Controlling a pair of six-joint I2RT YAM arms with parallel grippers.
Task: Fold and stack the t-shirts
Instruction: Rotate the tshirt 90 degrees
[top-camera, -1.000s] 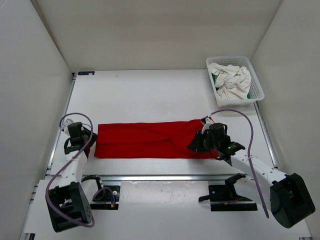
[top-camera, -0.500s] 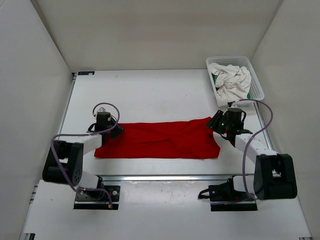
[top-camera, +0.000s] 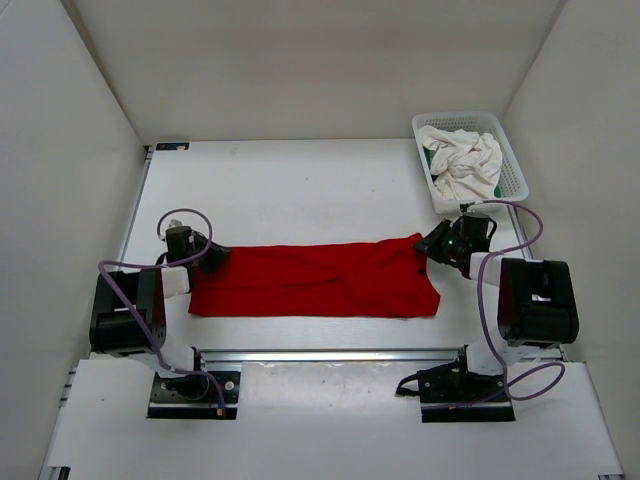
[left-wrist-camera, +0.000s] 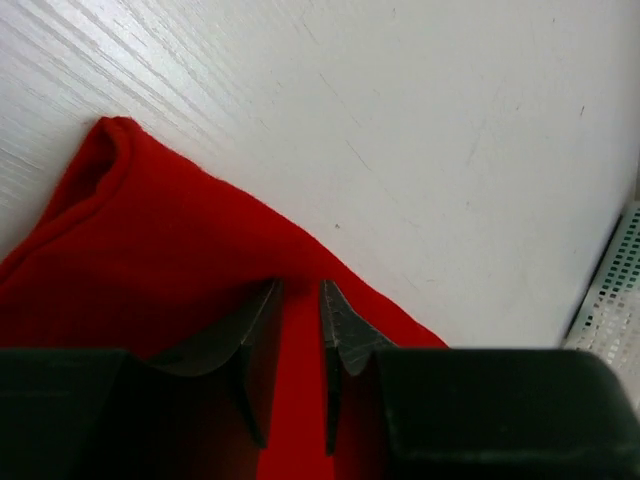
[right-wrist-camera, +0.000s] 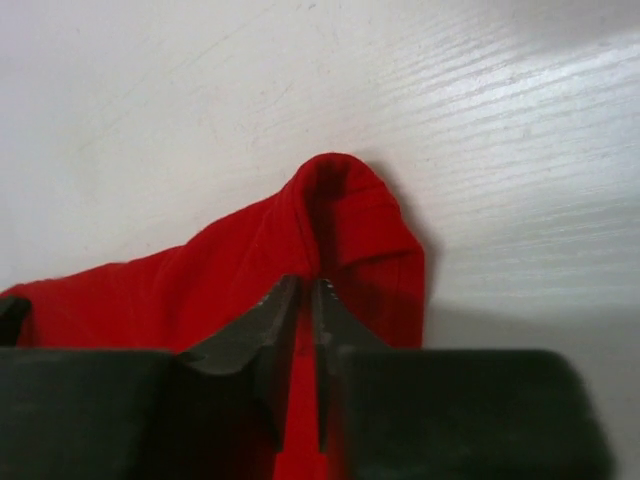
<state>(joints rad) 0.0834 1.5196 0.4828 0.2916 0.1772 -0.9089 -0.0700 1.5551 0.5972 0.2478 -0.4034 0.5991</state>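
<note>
Red t-shirt (top-camera: 310, 282): it lies on the table (top-camera: 300, 190) as a long folded band running left to right, just ahead of the two arm bases. You see its near edge straight and its far edge slightly wavy.

Left gripper (top-camera: 210, 256): it sits low at the band's far-left corner. In your left wrist view the left gripper (left-wrist-camera: 300, 295) has its fingers (left-wrist-camera: 262, 315) narrow, tips just inside the hem, and red cloth fills the gap. You cannot tell whether that cloth is pinched or only lies beneath the fingers.

Right gripper (top-camera: 432, 243): it is at the band's far-right corner. In your right wrist view the right gripper (right-wrist-camera: 305, 290) has its fingers (right-wrist-camera: 268, 320) nearly together. A raised ridge of the red t-shirt (right-wrist-camera: 340, 230) runs straight into the slit between them, so the corner is pinched.

Basket (top-camera: 517, 170): it stands at the far-right of the table, well apart from the red band. The white t-shirt (top-camera: 462, 160) is crumpled inside and fills most of it. A sliver of the green t-shirt (top-camera: 497, 190) shows at the near-right corner, under the white one.
</note>
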